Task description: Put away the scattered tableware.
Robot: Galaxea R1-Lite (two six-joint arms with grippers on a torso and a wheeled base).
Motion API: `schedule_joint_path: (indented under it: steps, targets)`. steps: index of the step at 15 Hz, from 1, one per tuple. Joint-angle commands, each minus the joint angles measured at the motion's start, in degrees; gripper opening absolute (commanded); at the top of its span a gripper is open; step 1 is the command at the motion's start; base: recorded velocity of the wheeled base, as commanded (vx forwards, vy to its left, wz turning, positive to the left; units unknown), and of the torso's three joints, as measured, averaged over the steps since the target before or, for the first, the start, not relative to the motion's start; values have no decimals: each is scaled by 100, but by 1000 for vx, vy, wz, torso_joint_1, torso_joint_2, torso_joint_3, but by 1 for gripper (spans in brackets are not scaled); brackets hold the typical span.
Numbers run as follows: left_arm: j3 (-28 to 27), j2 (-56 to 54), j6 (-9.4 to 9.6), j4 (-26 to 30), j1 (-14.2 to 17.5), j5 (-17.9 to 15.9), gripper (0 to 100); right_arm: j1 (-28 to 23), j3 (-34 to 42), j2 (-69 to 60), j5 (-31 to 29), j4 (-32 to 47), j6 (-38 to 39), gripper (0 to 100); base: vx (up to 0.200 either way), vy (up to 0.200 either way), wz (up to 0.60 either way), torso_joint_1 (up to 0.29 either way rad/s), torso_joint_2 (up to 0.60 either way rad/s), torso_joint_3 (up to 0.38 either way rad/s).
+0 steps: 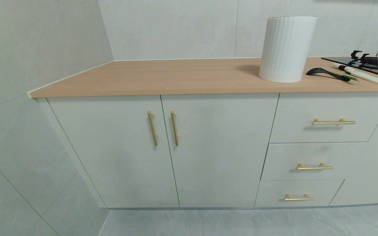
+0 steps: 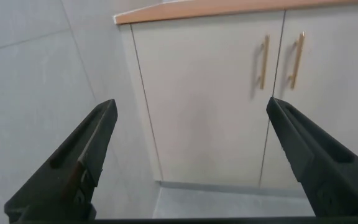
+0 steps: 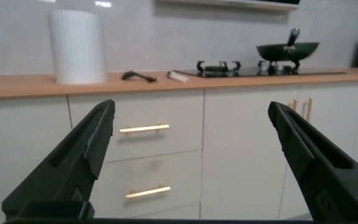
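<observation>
Nothing looks put away yet. Two pieces of tableware lie out on the surface (image 1: 162, 75), near its right end. One is a black spoon (image 1: 328, 73). The other is a long white stick-shaped thing (image 1: 363, 74), and I cannot tell what kind of tableware it is. The spoon lies just beside a tall white pot (image 1: 287, 49), on the side nearer the right end. The pot stands close to the front edge. The white thing lies a little further right, along the front edge of the stove (image 1: 376, 62), and it may touch it.

The left tool (image 2: 191, 102) is spread wide with nothing in it. It is low down in front of the cupboard doors (image 1: 162, 150), well apart from the tableware. The right tool (image 3: 191, 104) is also wide apart and bare. It is low in front of the drawers (image 1: 330, 118).

I think the whole job is left: pick up each piece and put it in the pot or a drawer.

The surface is smooth and light brown, like wood. The doors and drawers are flat, pale and dull, with thin shiny gold bars for handles. The pot is round with straight lines running up and down its side. It looks hard, maybe clay or plastic. The spoon has a round scoop and a thin handle with some green at the end. It looks like plastic. The white thing looks smooth and slim, with a green band.
</observation>
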Motion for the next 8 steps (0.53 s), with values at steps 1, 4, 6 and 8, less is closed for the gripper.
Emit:
schedule_joint_path:
  steps: [1,4,6,8]
  targets:
    - [372,-189,-27,2,79,-60,100,-46,1030,-148,240,-5,370,100,0,0,0,0,0,0]
    - [1207,-189,-36,-244,79,-499,100,-38,2164,-148,767,-216,431,100,0,0,0,0,0,0]
    - [1673,-189,-45,-754,79,-675,100,-46,2155,-148,864,12,440,100,0,0,0,0,0,0]
    - [1946,-189,-45,-1044,79,-789,100,-38,2155,-148,987,293,458,100,0,0,0,0,0,0]
